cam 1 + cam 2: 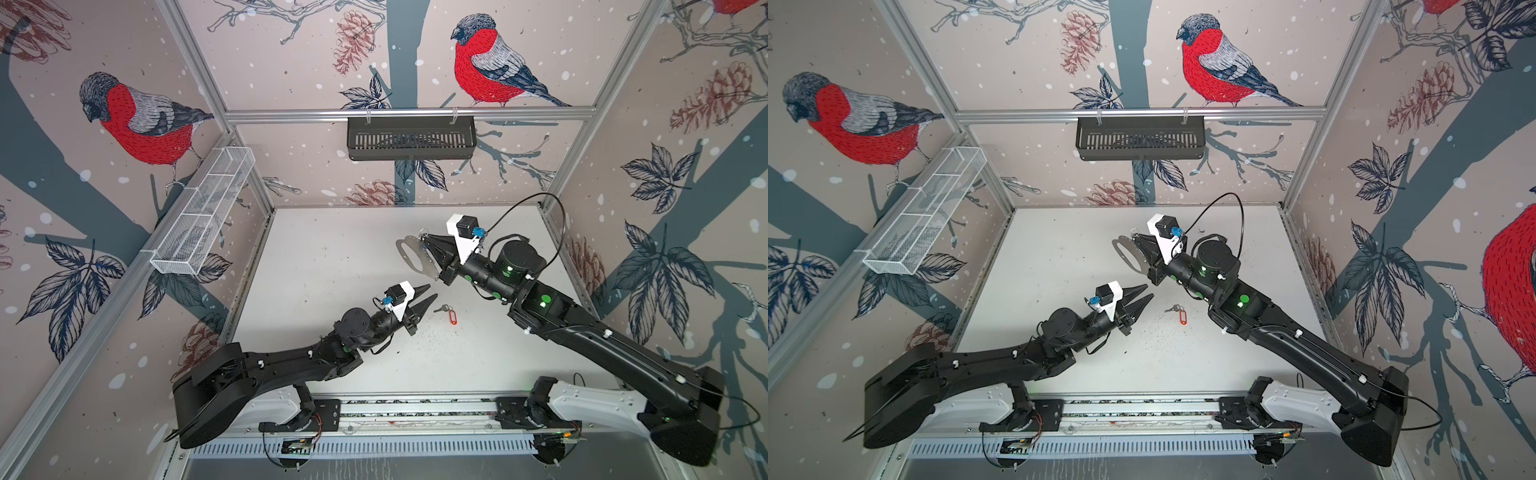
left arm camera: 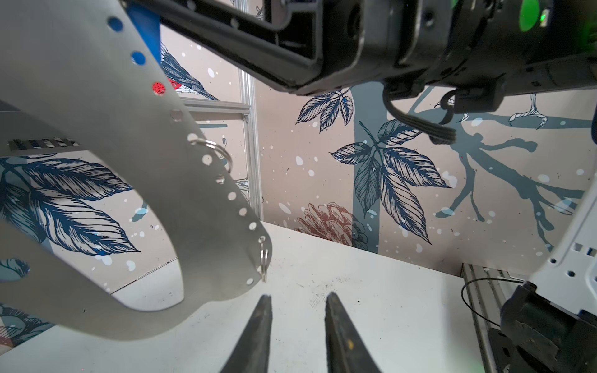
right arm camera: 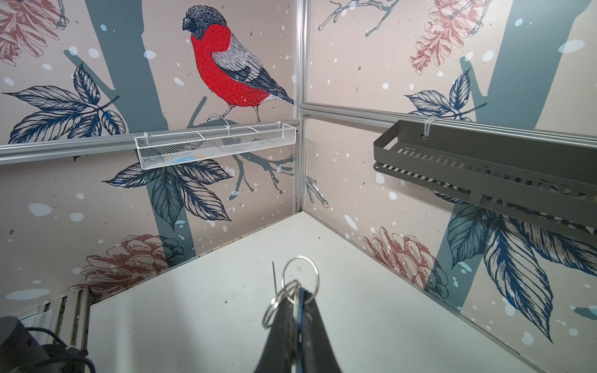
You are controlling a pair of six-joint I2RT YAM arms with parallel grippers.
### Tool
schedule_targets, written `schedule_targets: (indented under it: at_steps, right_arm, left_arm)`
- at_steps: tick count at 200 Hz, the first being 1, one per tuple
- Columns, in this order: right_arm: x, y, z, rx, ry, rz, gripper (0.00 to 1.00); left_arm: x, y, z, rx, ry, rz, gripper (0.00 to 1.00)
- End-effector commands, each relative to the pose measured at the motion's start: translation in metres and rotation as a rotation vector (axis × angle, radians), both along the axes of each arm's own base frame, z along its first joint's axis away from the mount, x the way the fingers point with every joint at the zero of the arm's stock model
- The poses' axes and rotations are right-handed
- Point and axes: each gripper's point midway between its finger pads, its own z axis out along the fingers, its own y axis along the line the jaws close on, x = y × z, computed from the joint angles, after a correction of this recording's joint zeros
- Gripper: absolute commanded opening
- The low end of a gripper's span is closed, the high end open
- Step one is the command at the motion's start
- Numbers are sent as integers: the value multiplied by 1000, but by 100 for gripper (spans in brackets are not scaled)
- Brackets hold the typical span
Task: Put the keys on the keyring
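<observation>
The right pincer (image 1: 425,242) pinches the thin, stiff keyring (image 2: 97,129) aloft by its edge, while the left pincer (image 1: 433,291), spread and empty, hovers much higher than the light, slippery keys (image 1: 441,308) lying on the bench (image 1: 332,257), probably easiest to grip by their red tag (image 1: 451,317).

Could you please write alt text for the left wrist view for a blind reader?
A grey keyring plate with edge holes and small metal rings hangs above the white table; the left end effector, open, points toward it.

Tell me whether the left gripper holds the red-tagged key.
No, the red-tagged key lies on the table, apart from the open left gripper.
</observation>
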Motion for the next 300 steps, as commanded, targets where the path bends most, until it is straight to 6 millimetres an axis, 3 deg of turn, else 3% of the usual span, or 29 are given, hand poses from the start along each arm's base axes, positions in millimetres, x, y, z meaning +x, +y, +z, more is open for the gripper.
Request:
schedule_targets:
  at_steps: [1, 104, 300]
  right_arm:
    - [-1, -1, 14, 45, -37, -11, 0]
    - [-7, 2, 19, 50, -50, -12, 0]
    - [-15, 6, 23, 49, -61, -2, 0]
  left_arm:
    - [4, -1, 9, -22, -16, 25, 29]
    - [20, -3, 7, -9, 13, 127, 21]
    - [28, -4, 11, -15, 22, 172, 22]
